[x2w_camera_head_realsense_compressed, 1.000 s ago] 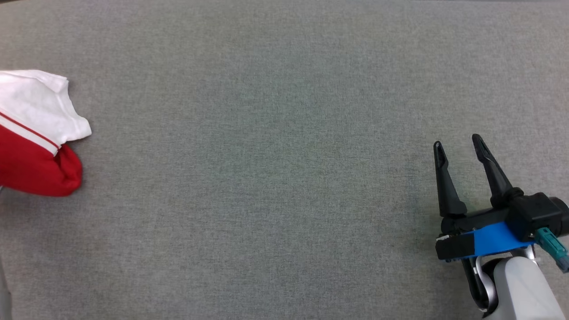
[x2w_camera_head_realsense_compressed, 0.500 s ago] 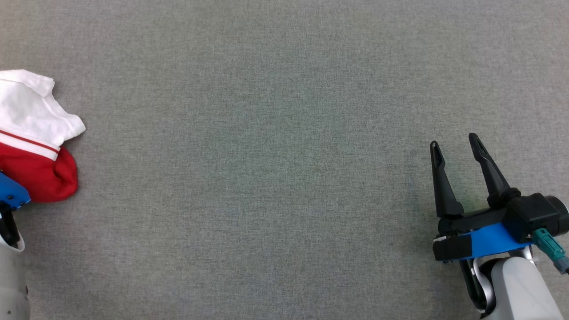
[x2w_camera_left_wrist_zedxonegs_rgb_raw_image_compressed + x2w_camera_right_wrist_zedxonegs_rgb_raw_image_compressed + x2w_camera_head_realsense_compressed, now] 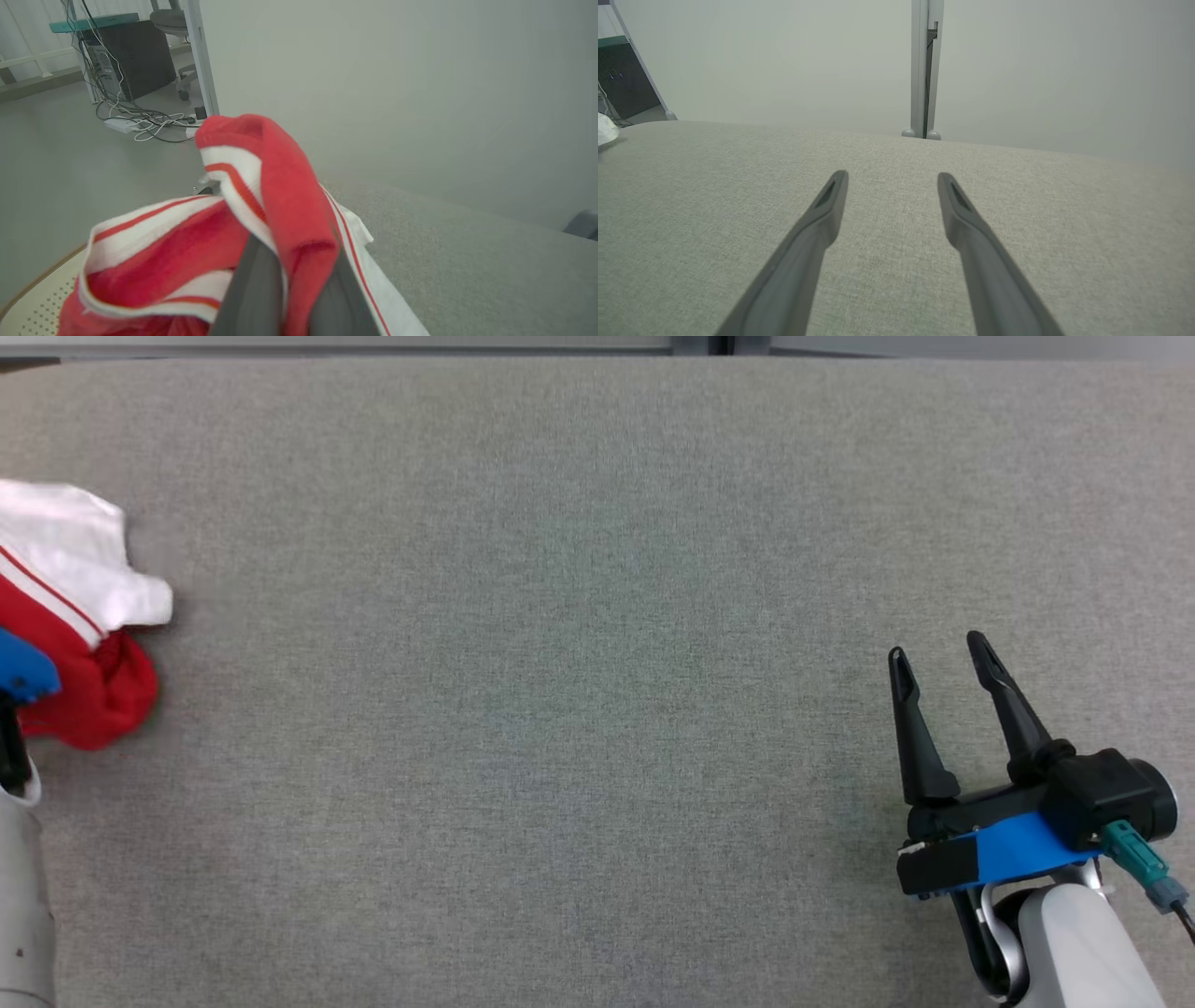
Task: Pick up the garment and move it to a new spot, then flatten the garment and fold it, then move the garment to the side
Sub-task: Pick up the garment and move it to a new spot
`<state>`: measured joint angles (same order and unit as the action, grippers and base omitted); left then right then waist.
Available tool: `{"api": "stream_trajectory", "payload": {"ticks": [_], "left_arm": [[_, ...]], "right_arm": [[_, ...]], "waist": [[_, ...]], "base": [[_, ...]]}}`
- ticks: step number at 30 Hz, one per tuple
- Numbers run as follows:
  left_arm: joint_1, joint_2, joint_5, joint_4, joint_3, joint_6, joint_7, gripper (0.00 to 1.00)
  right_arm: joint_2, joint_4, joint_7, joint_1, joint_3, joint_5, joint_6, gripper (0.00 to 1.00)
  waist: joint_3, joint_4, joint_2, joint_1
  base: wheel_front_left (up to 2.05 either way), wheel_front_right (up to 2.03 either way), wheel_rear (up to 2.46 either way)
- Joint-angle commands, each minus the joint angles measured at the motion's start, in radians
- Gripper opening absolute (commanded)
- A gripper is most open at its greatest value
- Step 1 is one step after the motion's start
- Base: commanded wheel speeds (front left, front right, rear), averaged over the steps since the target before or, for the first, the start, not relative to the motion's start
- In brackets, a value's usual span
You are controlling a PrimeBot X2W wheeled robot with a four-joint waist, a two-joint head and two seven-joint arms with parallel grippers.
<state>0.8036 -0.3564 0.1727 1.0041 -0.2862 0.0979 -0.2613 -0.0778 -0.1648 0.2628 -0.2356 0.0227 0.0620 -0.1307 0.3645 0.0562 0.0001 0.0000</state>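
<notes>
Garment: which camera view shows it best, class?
The left wrist view: the garment is close up, red and white, with the left gripper shut on a fold. The head view catches part of it at the table's left edge. The right wrist view has a pale scrap at left, too small to identify.

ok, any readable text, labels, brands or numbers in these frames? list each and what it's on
None can be read.
No print or tag shows on the garment, just red and white stripes.
No marking shows on the right gripper or its blue and black mount.
The computer case in the background of the left wrist view is too small and blurred to tell.
</notes>
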Motion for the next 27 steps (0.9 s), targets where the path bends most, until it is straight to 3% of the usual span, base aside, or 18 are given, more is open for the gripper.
{"api": "stream_trajectory", "payload": {"ticks": [1, 9, 14, 27], "left_arm": [[0.010, -0.002, -0.009, -0.031, 0.001, 0.003, -0.005, 0.00], [0.023, 0.022, -0.057, -0.310, 0.067, 0.018, -0.005, 0.00], [0.065, 0.045, -0.062, -0.441, 0.147, 0.028, -0.005, 0.00], [0.177, 0.112, 0.005, -0.727, 0.403, 0.032, 0.131, 0.00]], "right_arm": [[0.002, -0.003, 0.003, 0.010, 0.001, 0.007, 0.000, 1.00], [0.021, -0.026, 0.003, 0.033, 0.021, 0.030, 0.000, 1.00], [0.026, -0.034, 0.003, 0.045, 0.029, 0.049, 0.000, 1.00], [0.026, -0.039, 0.003, 0.055, 0.073, 0.135, 0.000, 1.00]], "waist": [[-0.014, -0.006, -0.0001, 0.0000], [-0.099, -0.035, -0.0001, 0.0000], [-0.146, -0.087, -0.0001, 0.0000], [-0.192, -0.344, -0.0001, 0.0000]], "base": [[0.00, 0.00, 0.00], [0.00, 0.00, 0.00], [0.00, 0.00, 0.00], [0.00, 0.00, 0.00]]}}
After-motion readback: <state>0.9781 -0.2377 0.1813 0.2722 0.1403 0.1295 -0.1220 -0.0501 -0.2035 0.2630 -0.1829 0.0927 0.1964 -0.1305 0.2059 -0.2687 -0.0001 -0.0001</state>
